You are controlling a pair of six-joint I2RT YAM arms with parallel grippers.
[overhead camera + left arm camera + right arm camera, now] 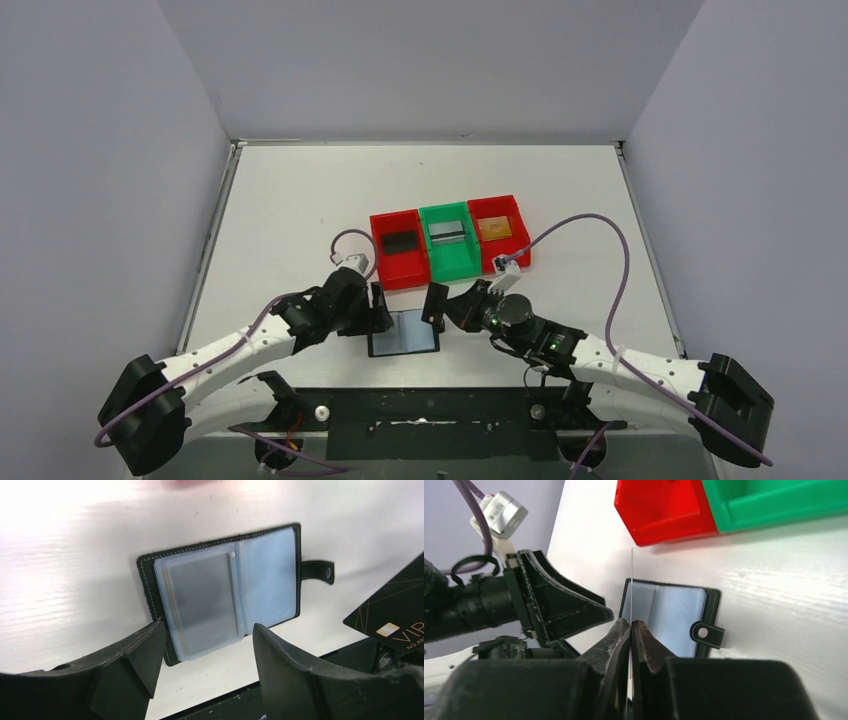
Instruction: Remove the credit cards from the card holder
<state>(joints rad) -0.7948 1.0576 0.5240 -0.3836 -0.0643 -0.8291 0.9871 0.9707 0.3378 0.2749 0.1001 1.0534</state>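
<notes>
Robot lab cell: bare grey walls (90,150), white table (290,190), 2 arms (240,345) bolted at edge.

We see bright, even overhead light; glare bleaches the smooth white tabletop (55,555) beyond the left gripper (208,628), while the near body of the right gripper (630,624) blurs.

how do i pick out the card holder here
Find the row of red, green and red bins, then come toward the near edge. The card holder lies there, open flat. Unlike the bright bins, it is a black-edged booklet of bluish clear pockets with a snap tab.
</notes>
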